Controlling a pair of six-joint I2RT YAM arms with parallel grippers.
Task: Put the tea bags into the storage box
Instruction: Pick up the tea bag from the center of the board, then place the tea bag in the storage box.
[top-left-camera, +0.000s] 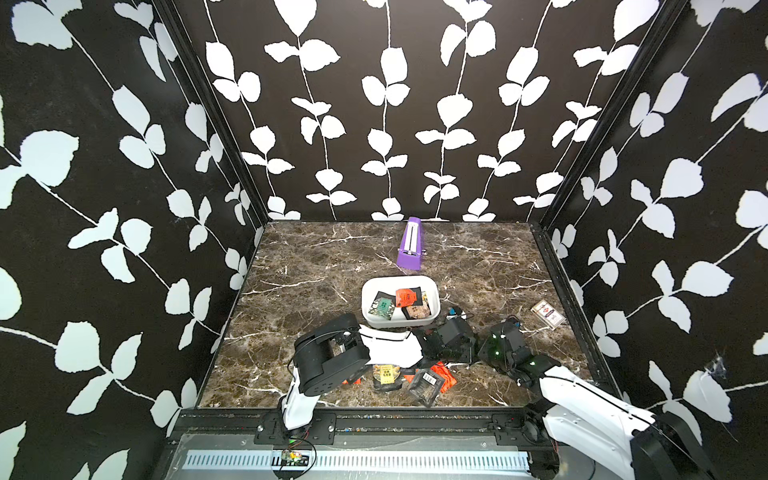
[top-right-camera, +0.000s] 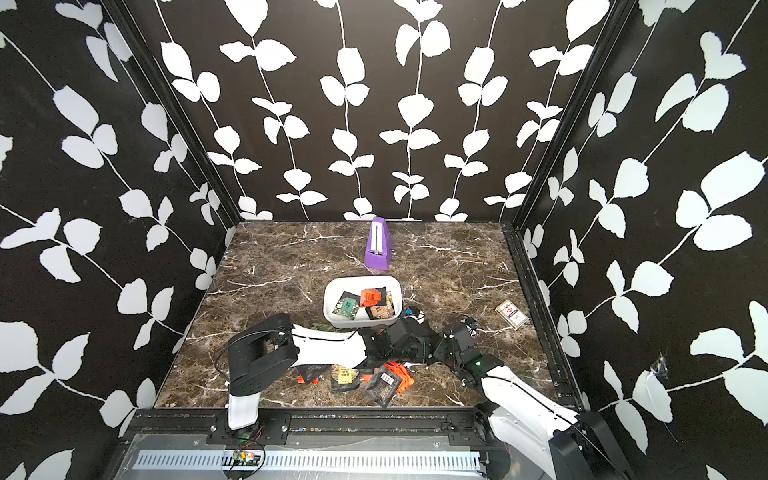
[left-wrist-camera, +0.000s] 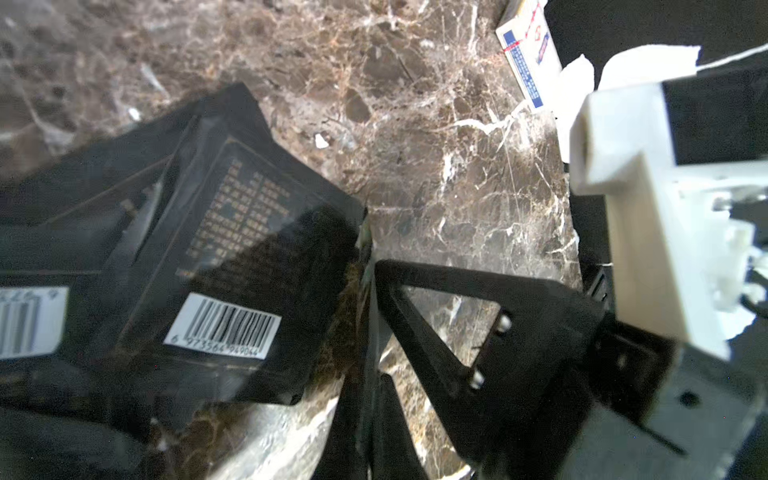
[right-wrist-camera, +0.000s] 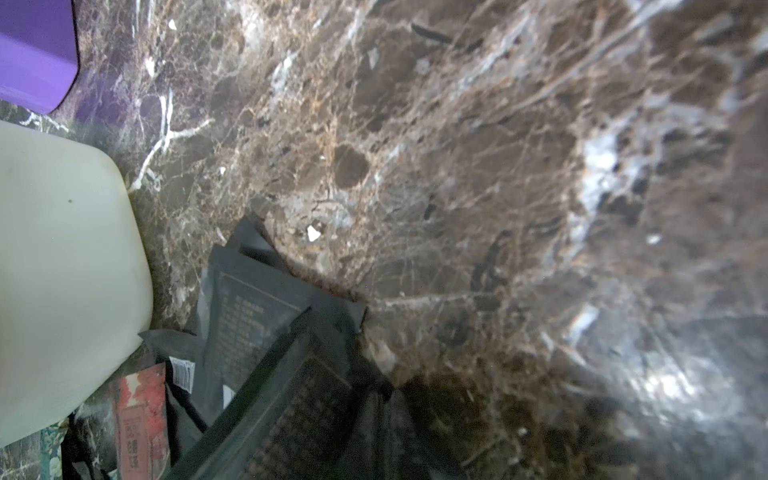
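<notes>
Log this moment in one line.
left gripper: shut at black tea bag edge, hold unclear | right gripper: shut | storage box: several tea bags inside | table: loose tea bags still out

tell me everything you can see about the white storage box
The storage box is a shallow white tub of smooth plastic with rounded corners, upright and open-topped on the marble table. Several tea bags lie inside, green, orange-red and black faced. More lie outside by its near wall; whether they touch it is unclear.

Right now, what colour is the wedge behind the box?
Purple wedge, white stripe; clearest in a top view.
</notes>
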